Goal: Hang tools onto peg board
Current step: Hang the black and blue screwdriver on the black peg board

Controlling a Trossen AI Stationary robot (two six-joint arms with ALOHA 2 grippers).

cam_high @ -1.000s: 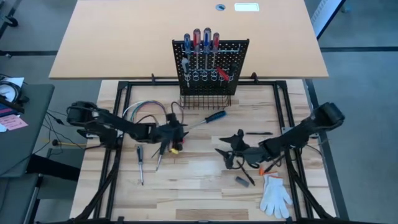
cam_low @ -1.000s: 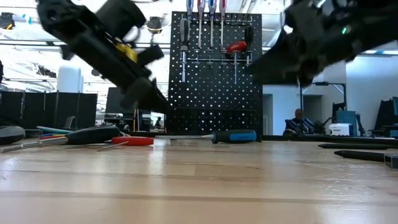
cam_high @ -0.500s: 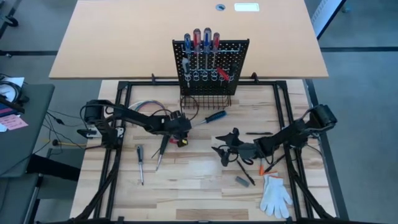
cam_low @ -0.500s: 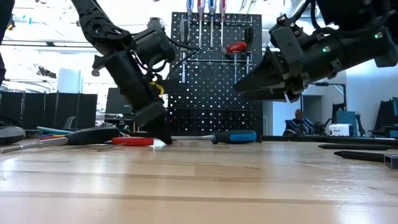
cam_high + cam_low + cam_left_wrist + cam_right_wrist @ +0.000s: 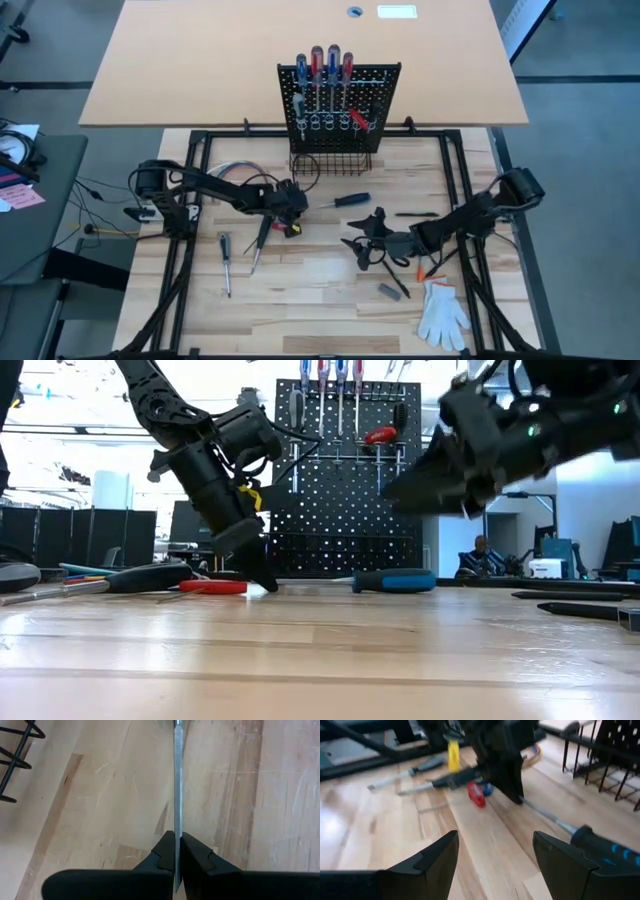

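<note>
high view: the peg board [image 5: 340, 100] stands upright at the far edge of the light wooden table [image 5: 320, 300]. four screwdrivers [image 5: 323, 62] with red, blue and dark handles hang in its top row, and a red-handled tool [image 5: 357, 118] hangs lower down by the silver rings. the wire basket [image 5: 331, 161] at its base shows nothing that can be made out inside it. the left gripper [image 5: 299, 204] is down at the table, just in front of the basket, its fingers shut on the thin metal shaft of the blue-handled screwdriver [image 5: 345, 199], which lies flat with its handle pointing toward the right arm. left wrist view: the two dark fingertips [image 5: 162, 854] pinch the shaft [image 5: 177, 785] between them. low view: the same gripper [image 5: 262, 575] meets the table beside a small red tool [image 5: 213, 586]. the right gripper [image 5: 352, 243] hovers above the table near the middle, fingers spread wide and holding nothing. more screwdrivers [image 5: 225, 262] lie loose on the left half of the table, and a white glove [image 5: 441, 313] lies near the right front corner.
</note>
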